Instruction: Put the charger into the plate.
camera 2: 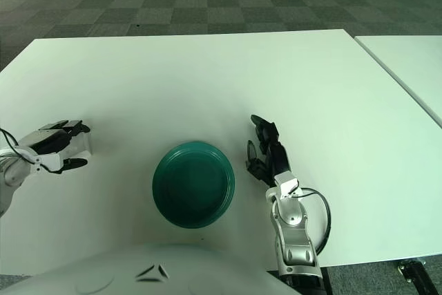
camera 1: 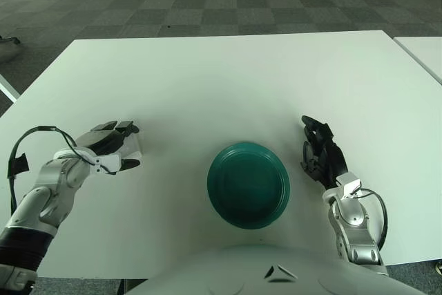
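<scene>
- Bench (camera 1: pixel 228 74): white; carries all items
- Plate (camera 1: pixel 248 184): green, empty, near the front edge at centre; transfer not yet done
- Left hand (camera 1: pixel 103 144): left of the plate, well apart; fingers (camera 1: pixel 126 128) cupped around the charger, grasp not confirmed
- Right hand (camera 1: pixel 320 153): idle right of the plate; fingers relaxed, holding nothing
- Charger (camera 1: pixel 135 144): white, under the left hand; lift and carry remain

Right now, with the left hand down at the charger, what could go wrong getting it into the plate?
The left hand covers most of the white charger, so whether the fingers grip it is unclear; it could slip when lifted. The charger is white on a white table, so easy to misjudge. The green plate looks shallow; a drop might bounce out. The right hand shows right of the plate.
</scene>
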Controlling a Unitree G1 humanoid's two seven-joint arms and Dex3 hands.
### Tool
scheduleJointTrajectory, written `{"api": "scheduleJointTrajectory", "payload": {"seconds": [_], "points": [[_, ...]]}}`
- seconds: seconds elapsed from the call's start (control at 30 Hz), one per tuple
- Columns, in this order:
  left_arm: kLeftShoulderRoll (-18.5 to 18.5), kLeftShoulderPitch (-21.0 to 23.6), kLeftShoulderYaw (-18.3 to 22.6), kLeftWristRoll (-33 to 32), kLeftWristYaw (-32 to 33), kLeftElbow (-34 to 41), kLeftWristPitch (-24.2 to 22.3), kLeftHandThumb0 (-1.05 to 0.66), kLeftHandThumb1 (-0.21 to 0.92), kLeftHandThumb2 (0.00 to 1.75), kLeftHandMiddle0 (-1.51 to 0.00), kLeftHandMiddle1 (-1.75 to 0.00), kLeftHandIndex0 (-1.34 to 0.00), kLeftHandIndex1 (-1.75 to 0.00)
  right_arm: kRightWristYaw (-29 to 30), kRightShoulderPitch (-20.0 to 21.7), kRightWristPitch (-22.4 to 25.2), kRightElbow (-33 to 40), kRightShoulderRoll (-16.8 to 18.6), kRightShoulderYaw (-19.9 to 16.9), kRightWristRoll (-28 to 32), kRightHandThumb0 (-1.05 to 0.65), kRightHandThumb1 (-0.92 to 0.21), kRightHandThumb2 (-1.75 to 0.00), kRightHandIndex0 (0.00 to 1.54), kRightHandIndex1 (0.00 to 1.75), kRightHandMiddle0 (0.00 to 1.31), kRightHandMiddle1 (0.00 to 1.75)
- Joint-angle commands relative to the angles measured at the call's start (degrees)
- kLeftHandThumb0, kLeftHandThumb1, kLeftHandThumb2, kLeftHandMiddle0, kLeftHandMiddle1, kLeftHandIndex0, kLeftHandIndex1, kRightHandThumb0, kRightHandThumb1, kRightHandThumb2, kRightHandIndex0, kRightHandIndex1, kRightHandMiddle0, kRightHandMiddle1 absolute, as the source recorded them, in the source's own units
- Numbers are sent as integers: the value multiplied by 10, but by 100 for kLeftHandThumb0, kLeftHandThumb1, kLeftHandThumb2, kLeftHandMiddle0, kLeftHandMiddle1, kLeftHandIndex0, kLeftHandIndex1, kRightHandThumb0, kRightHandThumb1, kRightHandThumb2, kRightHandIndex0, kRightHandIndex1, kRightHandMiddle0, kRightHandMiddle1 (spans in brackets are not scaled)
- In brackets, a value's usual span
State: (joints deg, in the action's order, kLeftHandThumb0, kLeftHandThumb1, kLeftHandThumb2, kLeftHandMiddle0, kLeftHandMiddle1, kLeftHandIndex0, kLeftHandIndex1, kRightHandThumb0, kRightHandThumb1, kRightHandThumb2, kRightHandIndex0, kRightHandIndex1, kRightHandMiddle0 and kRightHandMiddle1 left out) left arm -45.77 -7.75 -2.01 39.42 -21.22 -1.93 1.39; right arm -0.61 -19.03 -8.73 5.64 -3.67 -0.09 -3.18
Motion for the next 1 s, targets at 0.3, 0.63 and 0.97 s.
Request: {"api": "scheduleJointTrajectory", "payload": {"seconds": [0.3, 0.63, 0.97], "points": [[-3, 33, -34, 12, 20, -93, -18, -105, 92, 39, -23, -8, 0, -113, -8, -7, 11, -30, -8, -12, 7, -77, -92, -77, 33, 5, 0, 84], [-1, 48, -52, 16, 46, -124, -34, -105, 92, 42, -26, -10, 0, -111, -12, -10, 43, 11, -4, -15, 11, -78, -92, -79, 33, 4, 0, 77], [6, 57, -67, 15, 74, -134, -48, -105, 92, 46, -19, -33, 0, -122, -3, -8, 71, 28, -8, -20, -5, -78, -92, -86, 31, 3, 0, 74]]}}
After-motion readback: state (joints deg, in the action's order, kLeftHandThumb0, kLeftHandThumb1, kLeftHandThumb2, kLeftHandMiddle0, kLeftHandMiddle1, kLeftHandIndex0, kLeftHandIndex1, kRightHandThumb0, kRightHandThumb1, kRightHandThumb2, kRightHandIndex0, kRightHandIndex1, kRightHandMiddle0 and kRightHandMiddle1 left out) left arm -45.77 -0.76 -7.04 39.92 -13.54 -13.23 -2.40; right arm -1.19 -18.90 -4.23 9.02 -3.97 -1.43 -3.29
